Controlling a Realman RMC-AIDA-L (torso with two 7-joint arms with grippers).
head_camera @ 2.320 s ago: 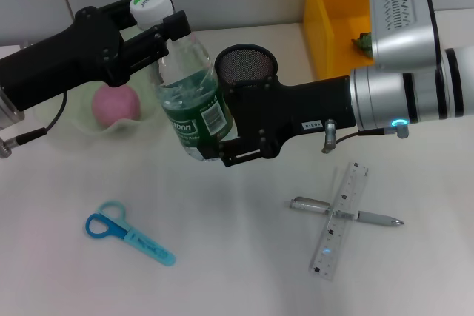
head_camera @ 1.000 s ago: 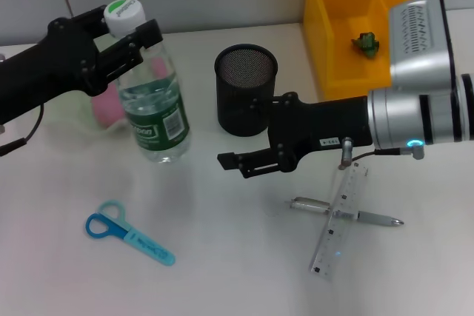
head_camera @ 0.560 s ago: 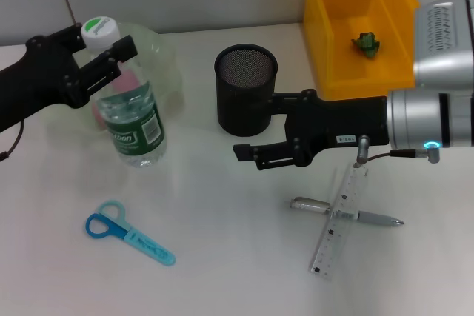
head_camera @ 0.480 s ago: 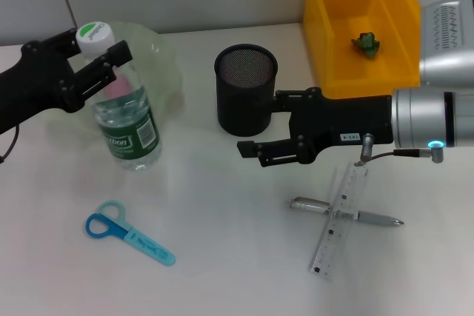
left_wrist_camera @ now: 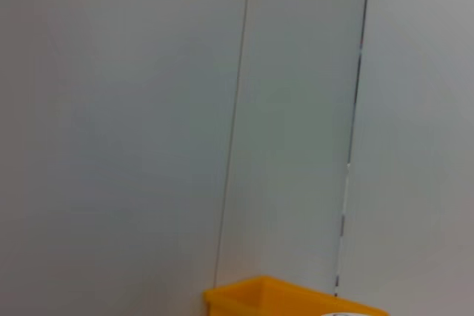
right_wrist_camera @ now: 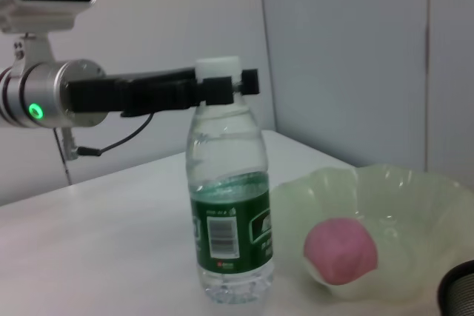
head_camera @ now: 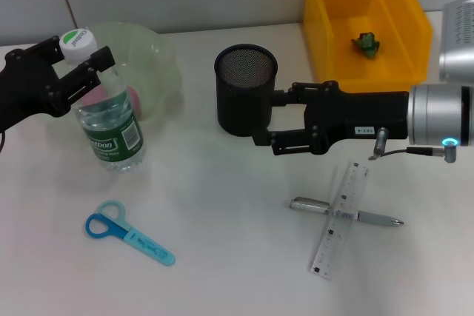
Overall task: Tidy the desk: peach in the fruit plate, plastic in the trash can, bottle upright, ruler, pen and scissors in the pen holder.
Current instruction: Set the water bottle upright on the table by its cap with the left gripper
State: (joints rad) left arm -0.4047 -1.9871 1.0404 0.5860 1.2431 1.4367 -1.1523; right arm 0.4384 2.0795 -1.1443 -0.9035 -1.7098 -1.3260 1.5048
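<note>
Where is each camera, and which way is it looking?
Head view: up high, looking down at the desk; both arms show, left hand on the bottle.
Left wrist view: faces a wall, with the trash can rim; no arm shows.
Right wrist view: faces sideways at the bottle and peach; the left arm shows.
Head and right wrist views share the bottle.

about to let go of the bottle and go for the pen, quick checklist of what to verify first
1. bottle upright on the desk: ok.
2. left tool shut on the cap: ok, not released.
3. right tool open and empty by the pen holder: ok.
4. pen free to lift: not ok, the ruler crosses it.
5. peach in the fruit plate: ok.
6. scissors still on the desk: not ok.
</note>
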